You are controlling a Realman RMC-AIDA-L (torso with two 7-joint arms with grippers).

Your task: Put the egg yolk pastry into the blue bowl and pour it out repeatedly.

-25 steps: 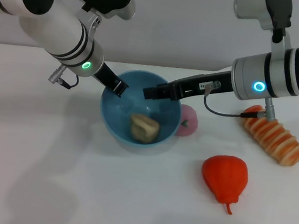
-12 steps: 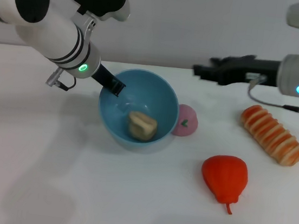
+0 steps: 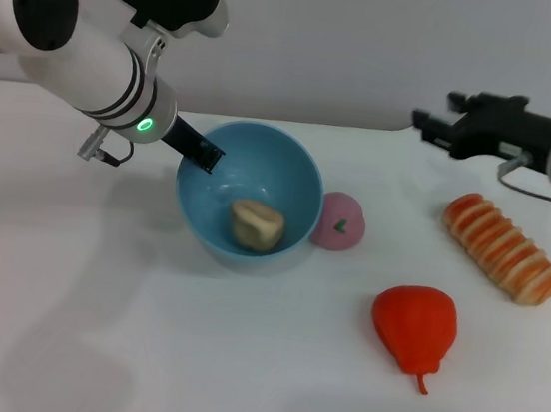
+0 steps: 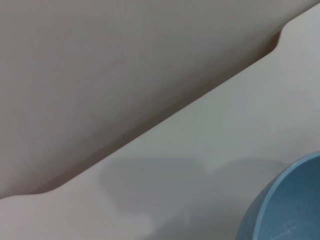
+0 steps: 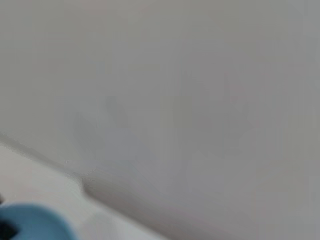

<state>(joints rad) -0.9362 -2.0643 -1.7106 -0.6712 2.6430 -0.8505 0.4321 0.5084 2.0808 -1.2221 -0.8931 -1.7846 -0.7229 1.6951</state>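
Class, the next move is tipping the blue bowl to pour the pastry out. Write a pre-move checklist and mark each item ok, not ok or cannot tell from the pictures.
1. Egg yolk pastry lies inside the blue bowl: ok.
2. Left gripper is at the bowl's rim: ok.
3. Left gripper firmly clamps the rim: cannot tell.
4. Right gripper is away from the bowl, up over the table's far right: ok.
5. Bare table lies in front of the bowl for the pour: ok.
6. Pink ball stands apart from the bowl: not ok, it sits against the bowl's right side.
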